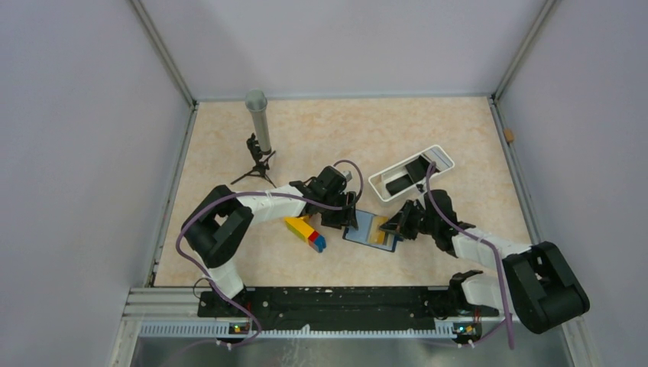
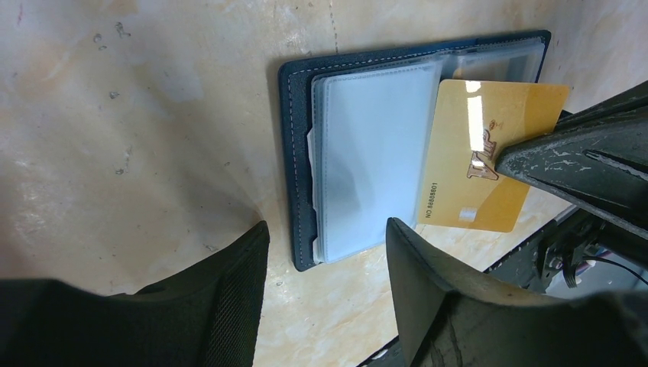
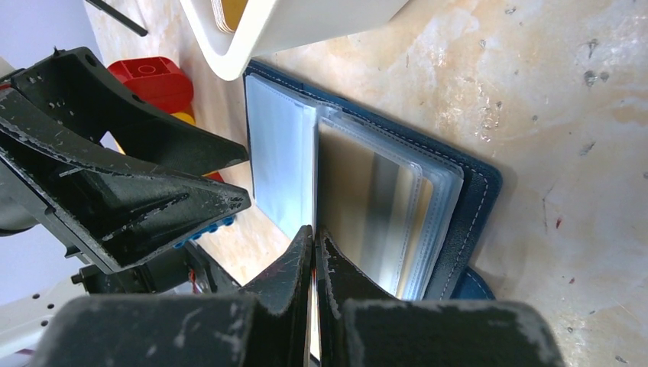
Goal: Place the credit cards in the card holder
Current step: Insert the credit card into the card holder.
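The card holder [image 2: 359,153] lies open on the table, navy with clear inner sleeves, and shows in the top view [image 1: 365,229] between the two grippers. My right gripper [image 3: 314,238] is shut on a yellow-gold credit card [image 2: 481,145], pinching its right side. The card's left edge lies over the holder's right-hand sleeves; whether it sits inside a slot I cannot tell. My left gripper [image 2: 328,256] hangs open at the holder's near-left corner, with that corner between its fingers [image 2: 229,306]. From above, the left gripper [image 1: 344,219] is at the holder's left edge and the right gripper [image 1: 392,227] at its right.
A white oblong tray [image 1: 437,153] stands just behind the holder, close to the right arm, with dark items in it. Coloured toy bricks [image 1: 306,232] lie left of the holder under the left arm. A grey cylinder on a small black tripod [image 1: 258,130] stands at the back left.
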